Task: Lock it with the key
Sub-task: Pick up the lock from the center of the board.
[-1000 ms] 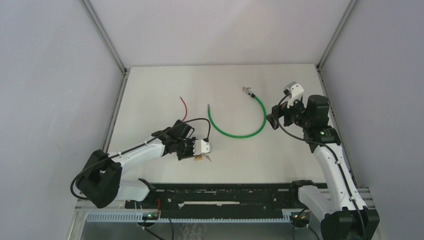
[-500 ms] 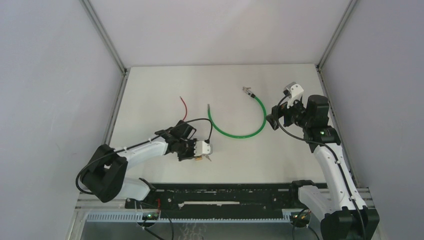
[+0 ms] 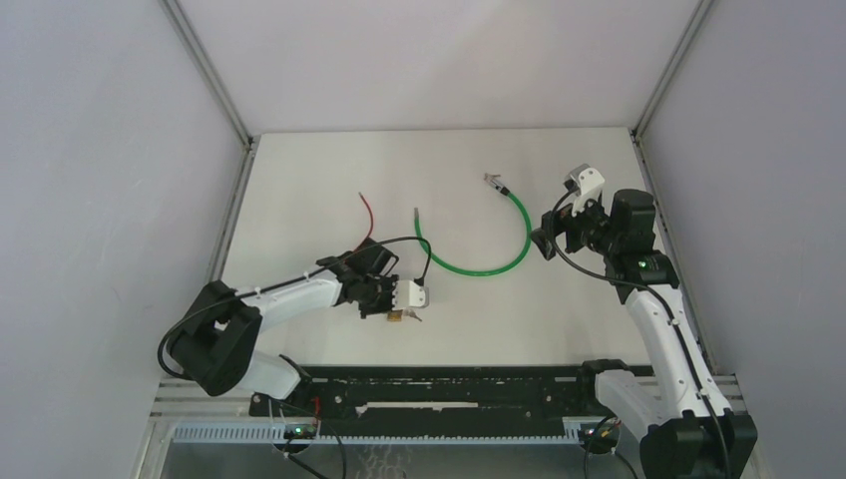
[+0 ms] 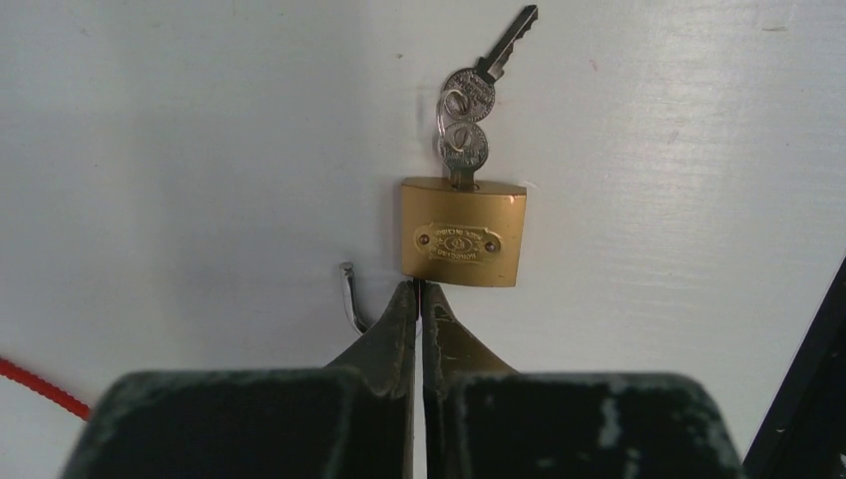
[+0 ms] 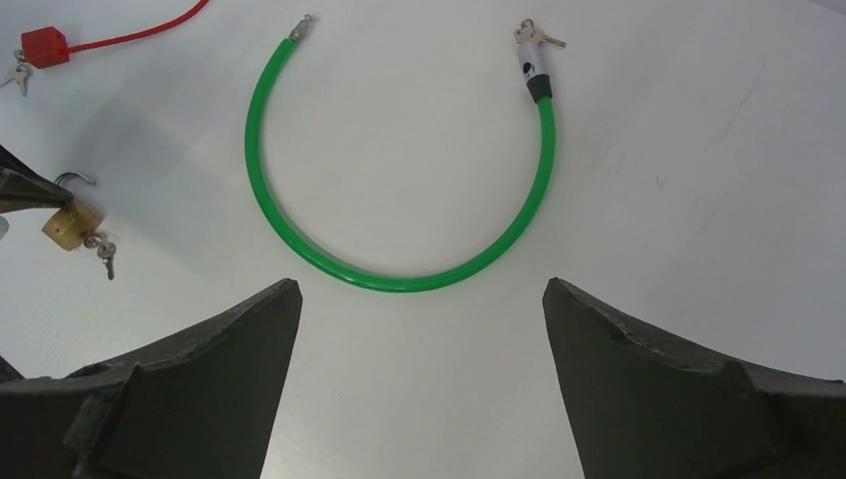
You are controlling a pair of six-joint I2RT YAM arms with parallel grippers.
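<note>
My left claw (image 4: pixel 419 295) covers most of the shackle (image 4: pixel 348 296) of the padlock (image 4: pixel 464 232). Only one hooked end shows, and whether my closed fingers (image 4: pixel 394 327) pinch it I cannot tell. The lettering on its nameplate (image 4: pixel 459 242) is too small to read. The red cord (image 4: pixel 40 387) runs off the left edge.

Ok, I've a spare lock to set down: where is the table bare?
Bare: the far strip between green cable lock and back wall, and the near patch between padlock and right arm. Crowded: around the left gripper, padlock and red cable lock.
</note>
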